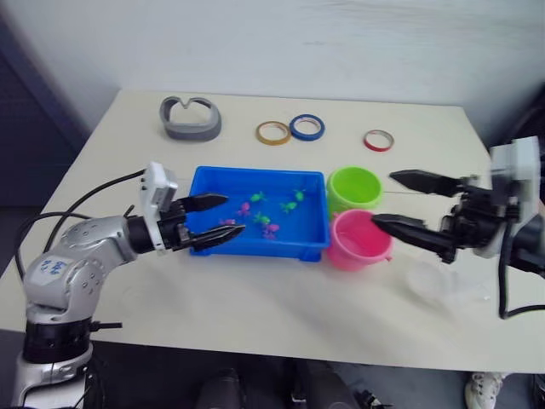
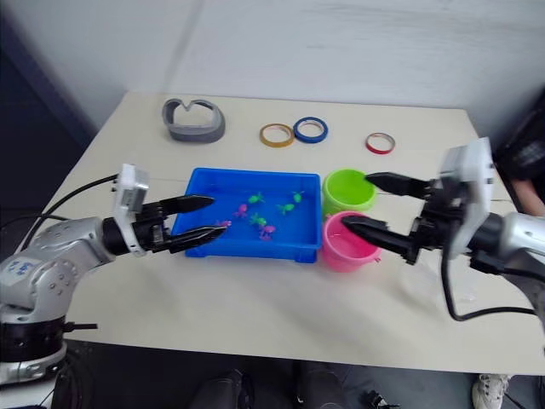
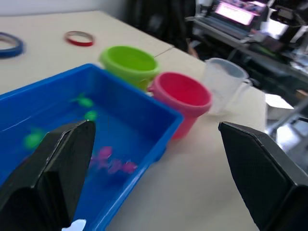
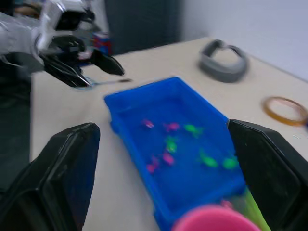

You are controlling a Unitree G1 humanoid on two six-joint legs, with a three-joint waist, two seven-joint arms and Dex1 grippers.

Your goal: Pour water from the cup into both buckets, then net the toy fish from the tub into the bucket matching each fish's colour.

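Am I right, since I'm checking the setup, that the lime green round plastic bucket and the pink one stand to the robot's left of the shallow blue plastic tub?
Not quite. In the left eye view the lime green round plastic bucket and the pink round plastic bucket stand to the robot's right of the shallow blue plastic tub, not its left.

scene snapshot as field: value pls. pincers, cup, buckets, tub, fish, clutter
left pincer: open, holding nothing, tips over the tub's left edge
right pincer: open, holding nothing, by the buckets' right side
cup: upright on the table, right of the pink bucket
green bucket: upright, right of the tub, behind the pink one
pink bucket: upright, beside the tub's front right corner
tub: blue, table centre
toy fish: green and pink, all in the tub
clutter: three tape rings and a grey holder at the far edge
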